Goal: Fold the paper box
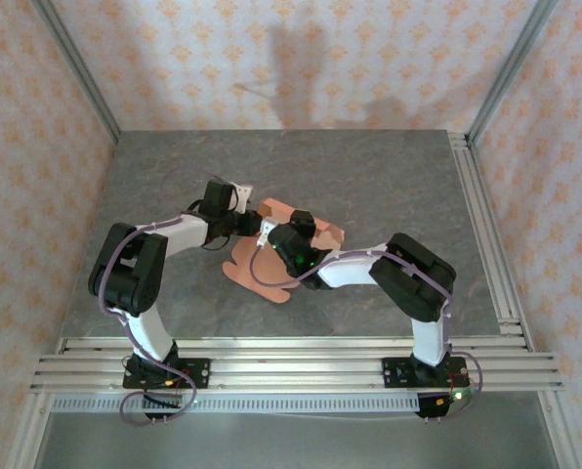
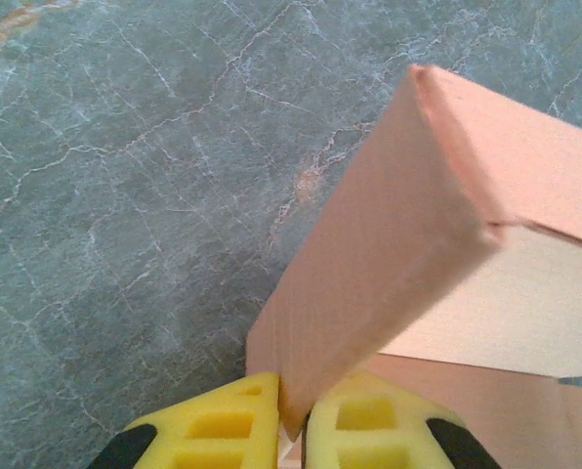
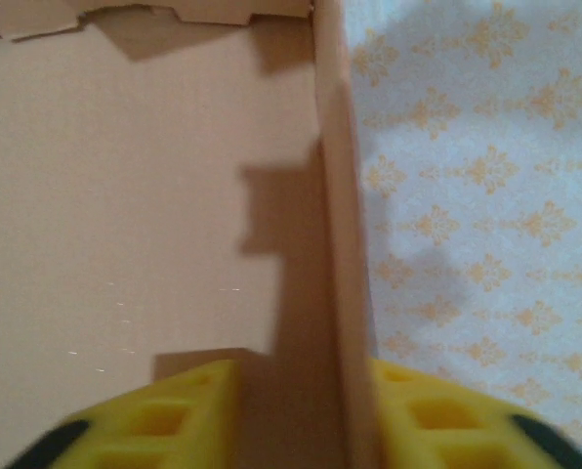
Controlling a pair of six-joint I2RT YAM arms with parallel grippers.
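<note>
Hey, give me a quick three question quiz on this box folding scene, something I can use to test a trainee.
1. True or false: the left gripper is pinching a panel of the paper box.
2. The table surface looks like: A) grey marbled stone, B) bare wood, C) green cloth.
3. Fill in: in the right wrist view, a card wall of the box stands ____ the fingers of the right gripper.
Key: 1 true; 2 A; 3 between.
</note>
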